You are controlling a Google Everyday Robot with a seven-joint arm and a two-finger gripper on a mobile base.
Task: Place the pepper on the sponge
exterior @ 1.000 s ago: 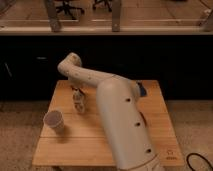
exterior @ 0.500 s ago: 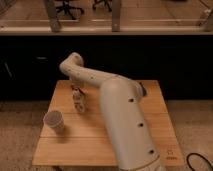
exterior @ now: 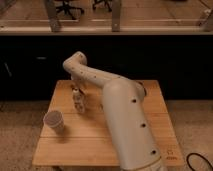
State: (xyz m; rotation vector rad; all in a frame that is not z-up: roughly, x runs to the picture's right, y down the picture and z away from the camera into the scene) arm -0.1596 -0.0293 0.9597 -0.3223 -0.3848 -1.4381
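Gripper (exterior: 77, 93) hangs from the bent arm (exterior: 120, 115) over the counter's (exterior: 65, 150) far-left part, right at the pale shaker bottle (exterior: 78, 102); whether it is open or closed cannot be told. The paper cup (exterior: 53, 121) stands nearer the camera and left of the gripper. A blue edge of the sponge (exterior: 144, 89) shows well to the right, behind the arm. The pepper cannot be made out.

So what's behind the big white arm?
The arm hides much of the wooden table. Only a corner of the blue sponge peeks out. No pepper shows. The pincer hangs by the pale bottle.
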